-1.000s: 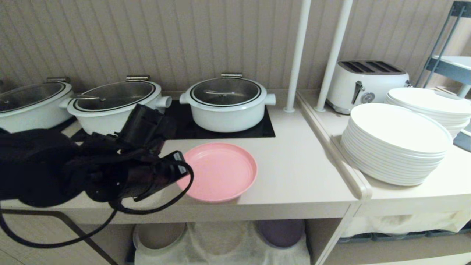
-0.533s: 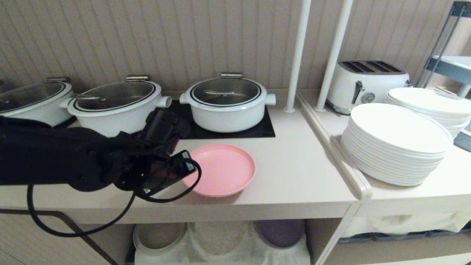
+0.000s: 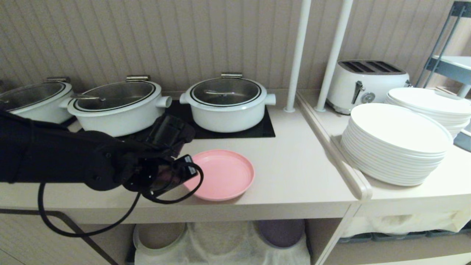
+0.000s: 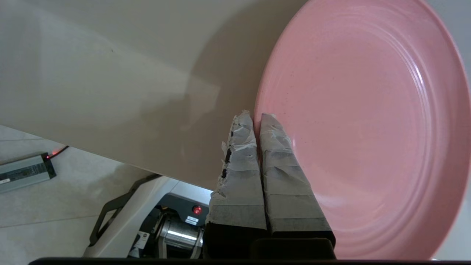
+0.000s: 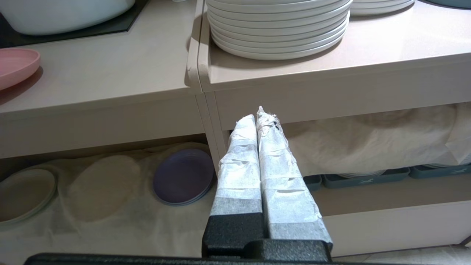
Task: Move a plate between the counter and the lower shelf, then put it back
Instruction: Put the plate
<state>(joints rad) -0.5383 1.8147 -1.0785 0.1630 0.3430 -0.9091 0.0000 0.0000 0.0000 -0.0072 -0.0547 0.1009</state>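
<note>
Head view shows the plate [image 3: 222,175] lying flat near the front of the counter [image 3: 298,173], just before the black inset panel. Its left rim is pinched between the taped fingers [image 4: 274,154] of the left gripper [image 4: 255,119], whose jaws are closed tight on it. Well below, the right gripper [image 5: 259,116] hangs empty, fingers pressed together, before the lower shelf [image 5: 121,221].

The head view looks down on the counter [image 3: 294,176]. The left wrist camera peers close along its fingers [image 4: 254,162] at the plate [image 4: 368,129]; the right wrist camera, lower and farther back, shares that plate beyond its own fingers [image 5: 257,165].
</note>
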